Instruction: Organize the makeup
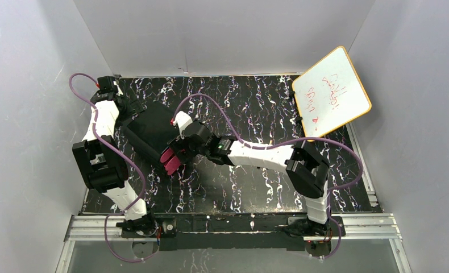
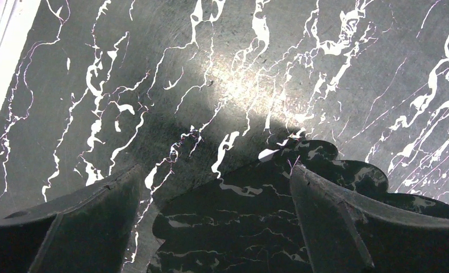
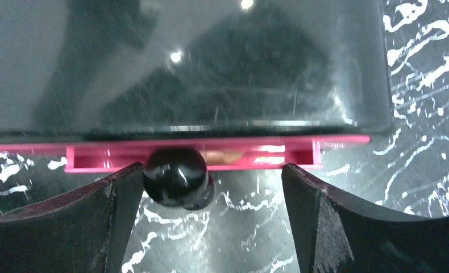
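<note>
Black counter (image 1: 256, 182) veined in white, walled in grey on three sides. Left arm (image 1: 105, 122) folded along the left wall, wrist out near the far left corner. Right arm (image 1: 262, 154) stretched leftward across the counter to the drawer fronts. Orange-rimmed whiteboard (image 1: 330, 94) tilted at the far right corner, red scribble on its face. Black box (image 1: 148, 128) lying left of centre, glossy top up, pink drawer fronts turned toward the near right. Left fingers (image 2: 336, 227) spread apart over bare marble, nothing between them. Right fingers (image 3: 86, 227) spread wide, gripping nothing, standing either side of the knob. Pink drawer (image 3: 302, 153) pulled out only a crack beneath the box's top. Round black knob (image 3: 175, 177) on that drawer's front, set just beside the finger at the left of the wrist view; touching or not, cannot tell. Makeup (image 3: 225, 156): one peach-tan sliver glimpsed inside the cracked drawer, behind the knob; which item, cannot tell.
</note>
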Controlling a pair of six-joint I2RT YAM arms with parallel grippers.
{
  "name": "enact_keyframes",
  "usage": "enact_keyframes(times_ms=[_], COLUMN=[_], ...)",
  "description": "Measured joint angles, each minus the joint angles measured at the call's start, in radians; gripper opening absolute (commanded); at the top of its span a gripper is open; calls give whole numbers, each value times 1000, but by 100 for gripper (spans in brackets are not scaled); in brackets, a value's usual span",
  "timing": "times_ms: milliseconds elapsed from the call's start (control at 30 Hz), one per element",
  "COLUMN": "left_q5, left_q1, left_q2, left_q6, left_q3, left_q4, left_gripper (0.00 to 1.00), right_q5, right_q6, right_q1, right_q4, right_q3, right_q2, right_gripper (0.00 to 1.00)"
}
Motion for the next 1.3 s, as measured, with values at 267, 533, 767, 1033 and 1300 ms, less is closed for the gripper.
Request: enact_keyframes(times_ms=[267, 533, 767, 1033, 1300], left_q5=[0, 2, 5, 5, 5], left_q1=[0, 0, 0, -1, -1], left_q2=[0, 0, 0, 0, 2], left_q6=[-2, -1, -1, -1, -1], left_q3=[0, 0, 0, 0, 1], left_q4=[23, 24, 22, 22, 22], left_gripper=[98, 98, 98, 98, 98], right_q5=[-6, 11, 23, 12, 7], right_q6=[26, 31, 37, 89, 108], right_q1=[5, 5, 5, 13, 30], right_q4=[108, 225, 326, 433, 499], right_q3=[-11, -120, -315, -451, -447], right_q2=[66, 51, -137, -166, -70], right_gripper=[99, 99, 93, 79, 70])
